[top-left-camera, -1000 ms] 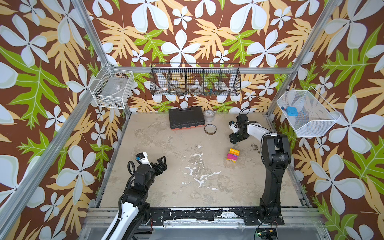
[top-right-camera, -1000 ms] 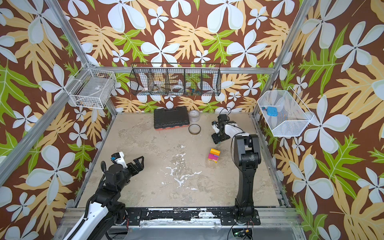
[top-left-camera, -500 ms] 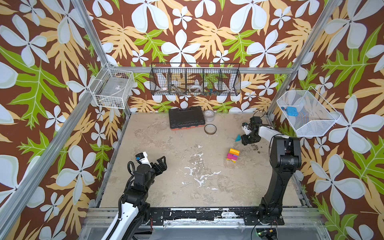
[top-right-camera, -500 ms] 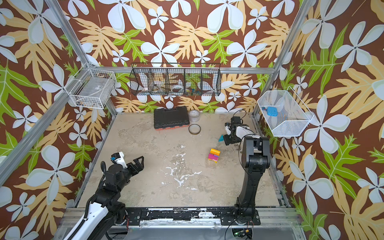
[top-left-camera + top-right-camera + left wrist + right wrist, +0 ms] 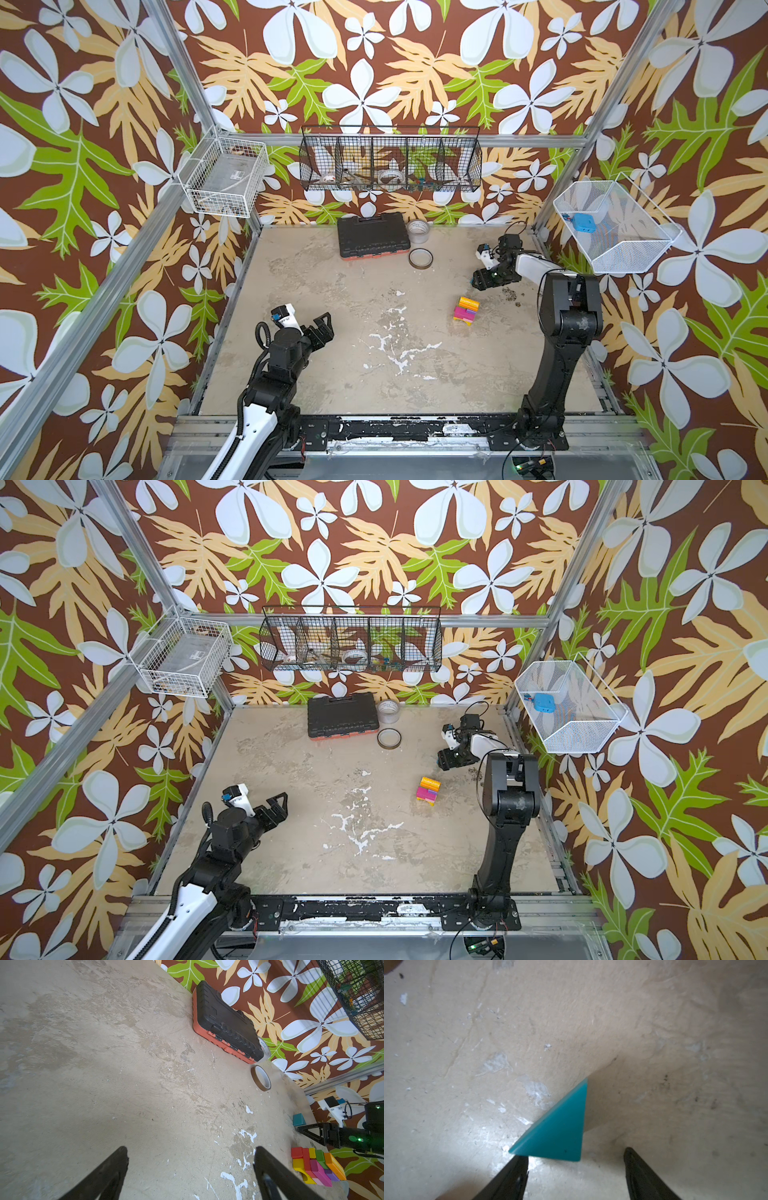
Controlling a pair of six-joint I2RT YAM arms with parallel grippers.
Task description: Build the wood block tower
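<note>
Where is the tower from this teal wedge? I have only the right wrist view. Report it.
Observer: In both top views the tower stands clear of the right pincer, a little nearer the robot.
Operator: Name its top block.
Observer: An orange block lies on top.
Operator: Report the other arm.
Observer: The left pincer is open and empty, far off on the left side.
</note>
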